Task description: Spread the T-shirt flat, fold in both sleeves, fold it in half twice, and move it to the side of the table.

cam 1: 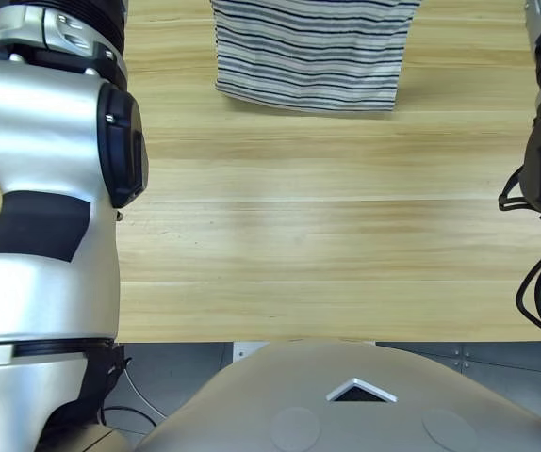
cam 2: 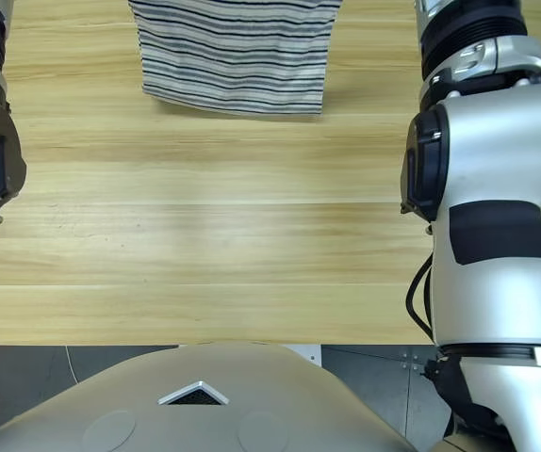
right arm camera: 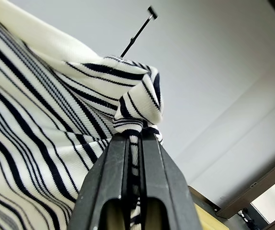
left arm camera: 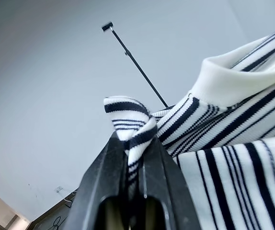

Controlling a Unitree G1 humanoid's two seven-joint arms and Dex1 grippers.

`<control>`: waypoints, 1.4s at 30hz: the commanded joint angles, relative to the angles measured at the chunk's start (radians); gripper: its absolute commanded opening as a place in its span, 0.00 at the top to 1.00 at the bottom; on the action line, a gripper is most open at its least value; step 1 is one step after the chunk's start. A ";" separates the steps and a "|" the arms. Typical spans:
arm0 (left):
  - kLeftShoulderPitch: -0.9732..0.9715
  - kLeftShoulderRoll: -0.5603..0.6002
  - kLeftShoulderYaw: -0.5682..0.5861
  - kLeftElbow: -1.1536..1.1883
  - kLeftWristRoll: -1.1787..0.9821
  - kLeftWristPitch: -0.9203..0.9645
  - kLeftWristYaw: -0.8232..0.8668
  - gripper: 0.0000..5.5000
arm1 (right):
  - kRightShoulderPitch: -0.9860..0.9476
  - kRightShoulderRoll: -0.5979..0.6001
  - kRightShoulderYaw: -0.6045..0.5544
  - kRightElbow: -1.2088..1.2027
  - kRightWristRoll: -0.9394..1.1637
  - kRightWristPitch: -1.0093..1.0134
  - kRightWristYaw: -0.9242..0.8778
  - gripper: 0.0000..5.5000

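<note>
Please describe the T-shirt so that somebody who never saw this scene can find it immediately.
Begin with the pale wooden table and look at the middle of its far part. There the T-shirt hangs, pinched by the left gripper and the right gripper. It is the only cloth: white with dark stripes and a plain white collar.

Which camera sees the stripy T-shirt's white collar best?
The left wrist view: the white ribbed collar of the black-and-white striped T-shirt curves clearly beside the left gripper, shut on a fold. The eye views show the shirt's striped lower part. The right wrist view shows a pale band that may be collar.
</note>
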 commanded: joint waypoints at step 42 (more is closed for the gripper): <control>1.422 0.702 -0.021 -1.709 -0.508 0.025 -1.455 0.98 | 1.262 -0.511 0.165 -1.376 0.436 0.248 1.353 0.98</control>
